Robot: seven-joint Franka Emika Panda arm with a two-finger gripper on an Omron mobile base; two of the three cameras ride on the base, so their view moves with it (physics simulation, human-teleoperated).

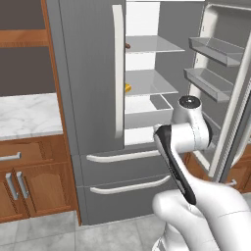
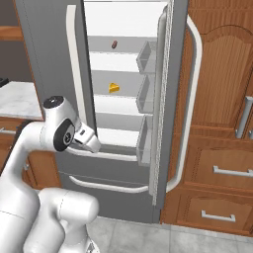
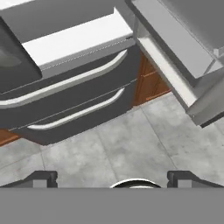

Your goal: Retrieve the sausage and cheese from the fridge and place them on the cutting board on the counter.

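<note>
Fridge (image 1: 93, 73) stood with its right door swung wide and its left door shut; two lower drawers with horizontal handles (image 3: 70, 78) sat closed beneath. Sausage (image 2: 114, 45) lay on an upper shelf inside, and the cheese (image 2: 114, 88) rested on the shelf below it, the two well apart. In the left base view the cheese (image 1: 127, 88) peeked out just past the shut door's edge. My tool (image 3: 113, 179) hung released, its fingertips (image 3: 41, 178) spread wide with nothing between them, pointing down at the grey tiled floor (image 3: 131, 148) in front of the drawers. Marble tabletop (image 1: 27, 112) lay to the left of the fridge over brown cabinets (image 1: 29, 181).
</note>
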